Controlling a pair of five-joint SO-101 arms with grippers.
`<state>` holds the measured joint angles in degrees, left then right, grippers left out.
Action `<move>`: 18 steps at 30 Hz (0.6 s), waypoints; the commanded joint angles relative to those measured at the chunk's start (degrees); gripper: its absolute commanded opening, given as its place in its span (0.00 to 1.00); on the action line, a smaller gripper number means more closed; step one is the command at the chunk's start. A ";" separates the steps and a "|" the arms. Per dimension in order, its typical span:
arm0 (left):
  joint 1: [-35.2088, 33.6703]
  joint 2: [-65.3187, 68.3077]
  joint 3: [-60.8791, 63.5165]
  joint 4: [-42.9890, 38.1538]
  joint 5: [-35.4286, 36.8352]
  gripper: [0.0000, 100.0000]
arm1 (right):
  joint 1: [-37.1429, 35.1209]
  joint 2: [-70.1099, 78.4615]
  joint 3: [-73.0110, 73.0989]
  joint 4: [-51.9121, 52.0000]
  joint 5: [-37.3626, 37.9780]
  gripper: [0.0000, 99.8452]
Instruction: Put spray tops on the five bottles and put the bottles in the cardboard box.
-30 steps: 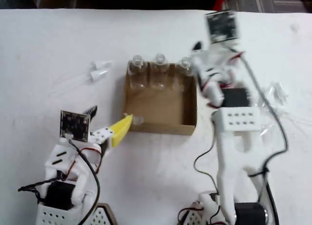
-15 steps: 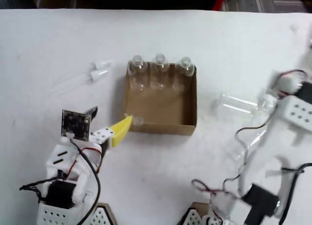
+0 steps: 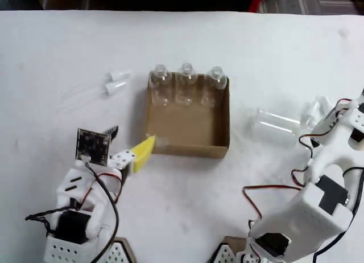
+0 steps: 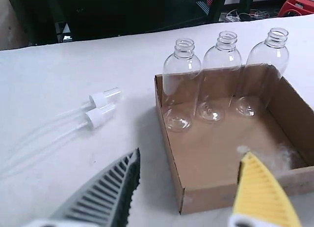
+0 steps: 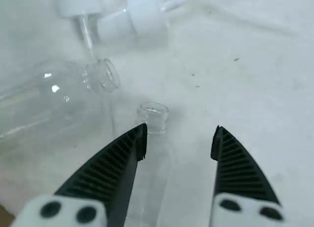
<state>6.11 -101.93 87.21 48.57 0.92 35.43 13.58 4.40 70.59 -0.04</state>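
We are fetching a lying bottle (image 5: 152,115): our right gripper (image 5: 180,133) hangs spread, perhaps astride its neck; next, pinch squarely.

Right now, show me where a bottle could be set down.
Free: the box floor in front of the three upright bottles, and the table beyond the box. Crowded: right of the box, with lying bottles; on the left, spray tops.

White arms (image 3: 307,212) with red and black cables (image 3: 267,189); left claw (image 4: 189,156) yellow and grey (right claw (image 5: 180,130) ribbed black).
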 commanded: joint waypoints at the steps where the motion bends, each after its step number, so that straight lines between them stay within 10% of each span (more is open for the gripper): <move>1: 0.40 -0.40 -0.44 -1.41 0.18 0.29 | -0.40 0.22 -2.64 -2.77 -2.99 0.19; 18: 0.48 -0.40 -0.62 -1.32 0.18 0.29 | -3.21 3.74 -2.55 -6.81 -6.15 0.19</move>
<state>6.11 -101.93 87.21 48.57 0.92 33.14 16.75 4.40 64.79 -5.14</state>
